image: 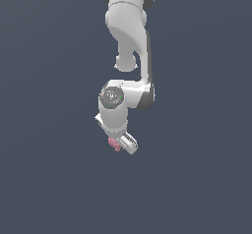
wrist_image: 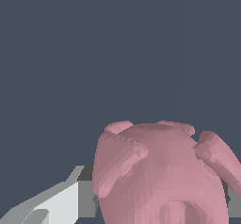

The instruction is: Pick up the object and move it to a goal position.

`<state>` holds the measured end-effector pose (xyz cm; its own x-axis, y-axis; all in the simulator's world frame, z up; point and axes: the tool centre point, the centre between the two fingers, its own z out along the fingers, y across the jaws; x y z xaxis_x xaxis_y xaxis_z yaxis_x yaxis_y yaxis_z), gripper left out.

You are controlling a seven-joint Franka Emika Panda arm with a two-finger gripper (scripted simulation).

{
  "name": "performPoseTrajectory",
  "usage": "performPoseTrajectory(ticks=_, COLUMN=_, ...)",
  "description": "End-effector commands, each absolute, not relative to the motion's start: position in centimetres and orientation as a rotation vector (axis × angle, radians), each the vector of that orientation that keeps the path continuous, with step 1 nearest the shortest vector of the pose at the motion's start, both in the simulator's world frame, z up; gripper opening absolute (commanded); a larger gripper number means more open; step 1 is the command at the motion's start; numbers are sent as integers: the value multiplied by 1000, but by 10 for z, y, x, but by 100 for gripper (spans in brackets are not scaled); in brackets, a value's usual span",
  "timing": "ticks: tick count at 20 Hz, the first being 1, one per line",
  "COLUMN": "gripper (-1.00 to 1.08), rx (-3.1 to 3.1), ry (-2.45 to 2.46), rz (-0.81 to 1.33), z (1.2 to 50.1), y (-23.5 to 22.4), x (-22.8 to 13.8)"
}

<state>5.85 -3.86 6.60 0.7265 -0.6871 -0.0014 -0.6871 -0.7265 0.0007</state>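
**Pink lump in my hand**

My hand [image: 119, 143] is closed on the object [image: 114, 143], which sits between my fingers [wrist_image: 56, 202] at the low end of my white arm [image: 129, 36]. It is pink, rounded and faceted, with stubby bumps sticking out around it. Behind everything is a flat, dark blue-grey backdrop.

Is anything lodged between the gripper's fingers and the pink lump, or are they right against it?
Nothing shows between them. In the wrist view the pink lump sits right by a finger; in the exterior view it pokes out at the gripper.
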Motion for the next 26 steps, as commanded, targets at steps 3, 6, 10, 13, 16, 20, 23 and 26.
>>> performPoseTrajectory(ticks=3, gripper=-100, rx=2920, ry=-1162, rz=-1, z=92, y=-35, x=47)
performPoseTrajectory(ticks=6, gripper=-100, rx=2920, ry=-1162, rz=-1, z=114, y=-32, x=37)
performPoseTrajectory(ticks=10, gripper=-100, rx=2920, ry=-1162, rz=-2, z=149, y=-27, x=21)
performPoseTrajectory(ticks=13, gripper=-100, rx=2921, ry=-1163, rz=-2, z=176, y=-24, x=9)
performPoseTrajectory(ticks=16, gripper=-100, rx=2921, ry=-1163, rz=-2, z=204, y=-20, x=-4)
performPoseTrajectory(ticks=20, gripper=-100, rx=2921, ry=-1163, rz=-2, z=242, y=-15, x=-21)
performPoseTrajectory(ticks=23, gripper=-100, rx=2920, ry=-1163, rz=-1, z=273, y=-11, x=-34)
performPoseTrajectory(ticks=26, gripper=-100, rx=2919, ry=-1163, rz=-1, z=305, y=-7, x=-48)
